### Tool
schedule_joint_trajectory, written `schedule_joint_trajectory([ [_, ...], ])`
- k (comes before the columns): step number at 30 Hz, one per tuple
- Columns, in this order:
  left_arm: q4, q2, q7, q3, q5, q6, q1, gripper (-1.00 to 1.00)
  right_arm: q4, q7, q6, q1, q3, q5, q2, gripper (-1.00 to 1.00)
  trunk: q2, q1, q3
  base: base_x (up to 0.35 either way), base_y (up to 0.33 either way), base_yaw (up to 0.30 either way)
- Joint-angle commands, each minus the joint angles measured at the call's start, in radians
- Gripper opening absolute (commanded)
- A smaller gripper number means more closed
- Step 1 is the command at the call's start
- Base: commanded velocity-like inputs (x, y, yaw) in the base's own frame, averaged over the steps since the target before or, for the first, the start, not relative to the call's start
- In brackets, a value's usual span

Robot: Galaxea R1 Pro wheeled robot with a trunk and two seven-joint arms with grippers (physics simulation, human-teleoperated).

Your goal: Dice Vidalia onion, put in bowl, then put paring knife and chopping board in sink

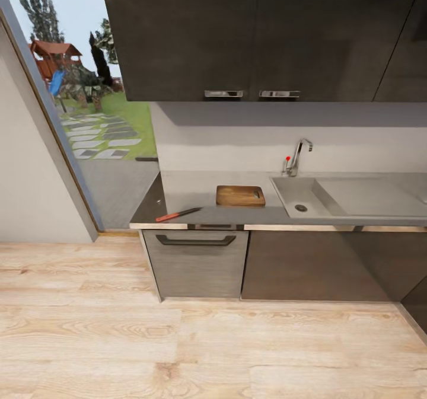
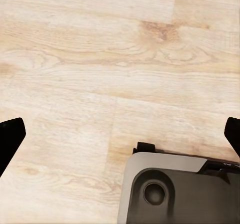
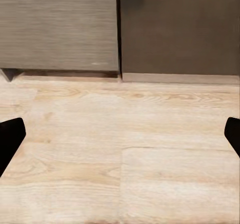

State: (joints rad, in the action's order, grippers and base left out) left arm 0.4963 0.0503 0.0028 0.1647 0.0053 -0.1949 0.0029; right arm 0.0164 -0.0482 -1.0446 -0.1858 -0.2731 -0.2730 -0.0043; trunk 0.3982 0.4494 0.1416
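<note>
Head view: a kitchen seen from the light wood floor [image 1: 207, 351], a short way back from the units. On the grey countertop [image 1: 190, 194] a brown chopping board [image 1: 240, 195] lies just left of the sink [image 1: 299, 196], whose basin looks bare apart from its drain; no onion can be made out. The paring knife [image 1: 178, 214], orange-red handle and dark blade, rests near the counter's front edge, left of the board and apart from it. Nothing looks cut or moved to the sink, so the task seems barely begun.

Left wrist view: the left gripper [image 2: 120, 136] has its dark fingertips spread wide at either edge, holding nothing, over floorboards and a grey part of the robot's base [image 2: 175, 191].

Right wrist view: the right gripper [image 3: 120, 136] is likewise wide apart and empty, facing floor and lower cabinet fronts [image 3: 120, 27].
</note>
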Motion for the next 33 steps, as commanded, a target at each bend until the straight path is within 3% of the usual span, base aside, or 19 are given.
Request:
schedule_joint_trajectory([
  [1,0.000,-0.001,0.000,0.001,0.001,-0.001,0.000,1.00,0.001,-0.002,-0.003,0.006,-0.005,-0.011,0.002,1.00,0.002,0.001,0.002,0.000,0.000,0.000],
  [11,-0.004,-0.013,0.000,-0.001,-0.003,-0.001,0.000,1.00,0.038,0.078,-0.003,0.018,0.001,-0.015,0.005,1.00,0.002,0.001,0.002,0.000,0.000,0.000],
  [24,-0.002,-0.014,0.000,0.000,-0.002,-0.001,0.000,1.00,0.047,0.091,0.027,0.019,0.002,-0.015,0.005,1.00,0.002,0.001,0.002,0.000,0.000,0.000],
  [33,0.060,-0.019,0.000,0.000,-0.003,-0.002,0.000,1.00,0.049,0.117,0.039,0.020,0.003,-0.018,0.004,1.00,0.002,0.001,0.002,0.000,0.000,0.000],
])
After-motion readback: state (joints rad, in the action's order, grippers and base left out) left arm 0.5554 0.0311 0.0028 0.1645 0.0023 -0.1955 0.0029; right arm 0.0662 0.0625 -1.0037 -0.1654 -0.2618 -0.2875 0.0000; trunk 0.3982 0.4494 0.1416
